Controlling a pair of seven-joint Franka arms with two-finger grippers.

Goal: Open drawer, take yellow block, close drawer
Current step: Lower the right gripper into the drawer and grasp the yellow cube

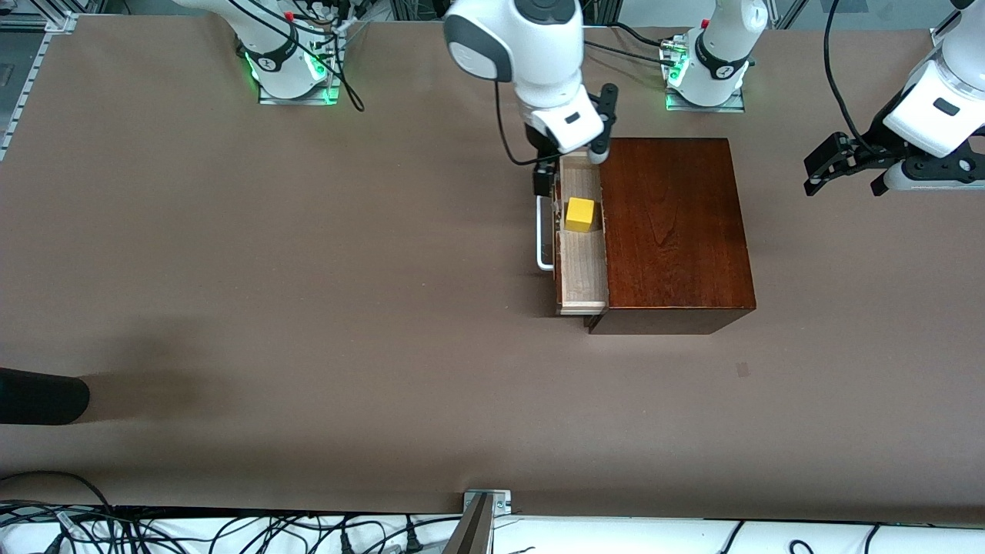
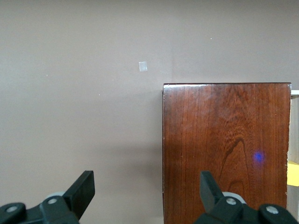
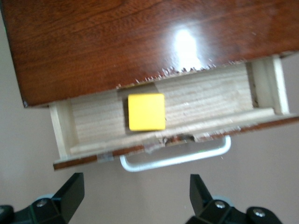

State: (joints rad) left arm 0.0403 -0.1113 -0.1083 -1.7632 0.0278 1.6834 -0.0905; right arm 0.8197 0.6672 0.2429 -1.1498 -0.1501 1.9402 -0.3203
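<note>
The yellow block (image 1: 580, 214) lies in the drawer (image 1: 579, 265), which is pulled partway out of the wooden box (image 1: 673, 231) toward the right arm's end of the table. The block sits on the pale floor of the drawer, close to the box's edge, with bare wood around it. The right gripper (image 1: 569, 158) hangs just above the end of the open drawer that lies toward the robots' bases, its fingers (image 3: 70, 191) spread wide apart and holding nothing; the block is below it and a little to the side, not touched. The white handle (image 1: 542, 238) on the drawer front is also free of the fingers. The arm's white wrist covers that end of the drawer in the front view, and the box hides the rest of the drawer's depth. The left gripper (image 1: 843, 165) waits in the air well apart from the box, at the left arm's end of the table, fingers apart and empty. In its wrist view only a thin yellow strip of the block shows at the picture's edge.
</note>
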